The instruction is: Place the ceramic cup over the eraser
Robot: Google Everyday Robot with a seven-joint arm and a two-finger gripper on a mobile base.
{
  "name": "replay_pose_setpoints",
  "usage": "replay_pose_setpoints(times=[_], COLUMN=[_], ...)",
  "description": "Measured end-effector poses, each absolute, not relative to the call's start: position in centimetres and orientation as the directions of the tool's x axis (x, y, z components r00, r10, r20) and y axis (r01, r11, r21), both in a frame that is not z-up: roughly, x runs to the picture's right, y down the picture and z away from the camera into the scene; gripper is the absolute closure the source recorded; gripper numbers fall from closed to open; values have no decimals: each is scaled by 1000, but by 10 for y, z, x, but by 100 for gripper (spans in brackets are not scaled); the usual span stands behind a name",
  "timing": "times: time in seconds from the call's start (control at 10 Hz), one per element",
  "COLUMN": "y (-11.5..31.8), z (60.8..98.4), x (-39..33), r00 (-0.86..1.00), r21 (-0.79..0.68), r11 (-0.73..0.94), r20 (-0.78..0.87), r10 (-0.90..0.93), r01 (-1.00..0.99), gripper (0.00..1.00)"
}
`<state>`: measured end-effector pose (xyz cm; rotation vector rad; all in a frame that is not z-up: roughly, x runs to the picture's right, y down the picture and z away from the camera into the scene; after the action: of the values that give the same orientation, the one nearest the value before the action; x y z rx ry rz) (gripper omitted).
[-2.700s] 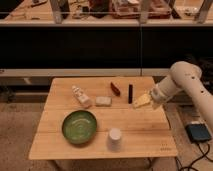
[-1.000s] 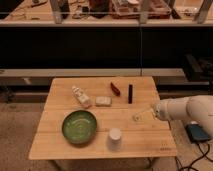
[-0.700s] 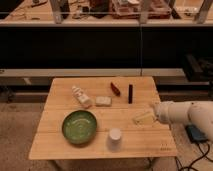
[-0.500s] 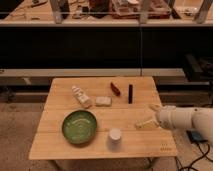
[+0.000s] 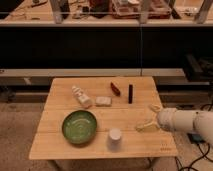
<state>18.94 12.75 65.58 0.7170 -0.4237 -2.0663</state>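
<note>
The ceramic cup (image 5: pixel 114 138) is small and white and stands upside down near the front edge of the wooden table (image 5: pixel 60 145). The eraser (image 5: pixel 130 93), a slim black bar, lies flat toward the back right of the table, well apart from the cup. My gripper (image 5: pixel 149 118) reaches in from the right on a white arm and hangs well above the table's right side. It is open and holds nothing. One pale finger (image 5: pixel 146 126) points toward the cup, a short way right of it.
A green bowl (image 5: pixel 79 126) sits left of the cup. A white bottle-like figure (image 5: pixel 81 96), a pale block (image 5: pixel 103 101) and a dark red oblong thing (image 5: pixel 115 88) lie across the back half. Shelving stands behind the table.
The arm has moved away from above the eraser's right side and swung forward and left, bringing the open gripper closer to the cup. The objects have not moved.
</note>
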Motion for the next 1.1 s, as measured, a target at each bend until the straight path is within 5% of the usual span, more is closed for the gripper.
replay_pose_setpoints(times=[0.6, 1.1], y=[141, 165], z=[669, 664], x=[182, 152], r00=[-536, -546], r21=[377, 459], r11=[-727, -764], r20=[-498, -534], r10=[-682, -645], r01=[574, 454], gripper=[20, 20])
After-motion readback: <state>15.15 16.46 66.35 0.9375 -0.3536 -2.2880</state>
